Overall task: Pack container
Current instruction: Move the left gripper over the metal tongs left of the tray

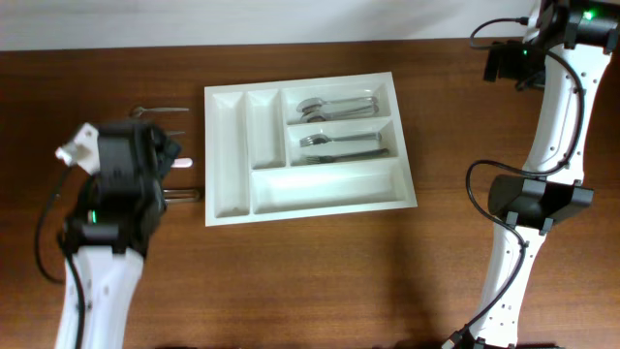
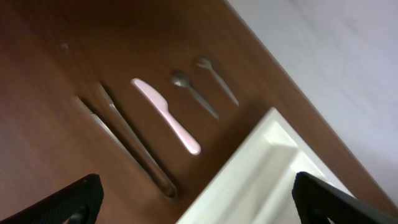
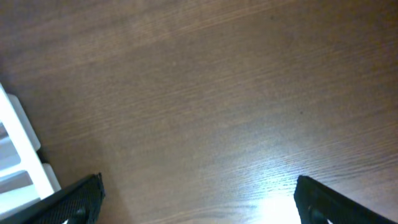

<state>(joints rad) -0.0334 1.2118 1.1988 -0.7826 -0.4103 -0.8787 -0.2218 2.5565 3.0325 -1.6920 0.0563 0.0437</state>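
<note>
The container [image 1: 232,145], a white tray with five compartments, lies mid-table. Spoons [image 1: 334,107] fill its top crosswise slot and forks [image 1: 334,145] the middle one; the other compartments look bare. My left gripper [image 1: 167,167] hovers open just left of the tray, above loose cutlery. In the left wrist view, the left gripper [image 2: 202,205] holds nothing; beyond it lie a pink knife [image 2: 166,116], a pair of long metal tongs [image 2: 124,140], a spoon [image 2: 193,93] and a small utensil [image 2: 217,81], with the tray's corner [image 2: 267,168] on the right. My right gripper [image 3: 202,202] is open over bare wood.
The right arm [image 1: 542,194] stands along the right side of the table, with its gripper [image 1: 506,63] far from the tray. A strip of the tray's edge [image 3: 18,155] shows at the left of the right wrist view. A pale wall [image 2: 336,56] lies past the table's far edge.
</note>
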